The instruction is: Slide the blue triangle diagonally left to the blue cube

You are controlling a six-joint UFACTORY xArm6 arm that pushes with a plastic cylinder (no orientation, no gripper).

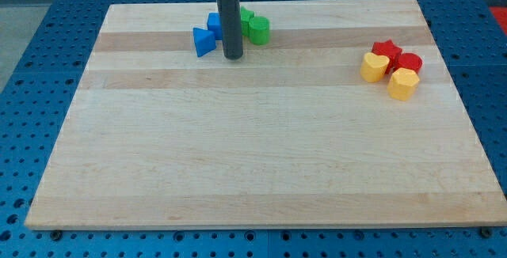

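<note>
My tip (232, 56) stood near the view's top of the counter (261, 155), just to the right of the blue triangle (203, 42) and close to touching it, though contact could not be confirmed. The blue cube (214, 22) sat directly above and slightly right of the triangle, partly hidden behind the rod; the two blue blocks looked to be touching or nearly so. Judgement: the slide was still under way. The move that remained called for a slide of the triangle to the left and toward the view's front, away from the cube, with care not to disturb the green blocks.

No fingers on this rig; the arm ended in a plain dark rod, so there was nothing to spread or pinch.

Materials: counter of pale wood planks, smooth, with visible grain bands, resting on a blue perforated base. Blocks appeared matte and solid-coloured. A green cylinder (258, 28) stood just right of the rod, another green block (246, 15) behind it. Well apart at the view's right: red star (386, 50), red cylinder (410, 62), yellow heart (373, 67), yellow block (402, 83), clustered and touching.
</note>
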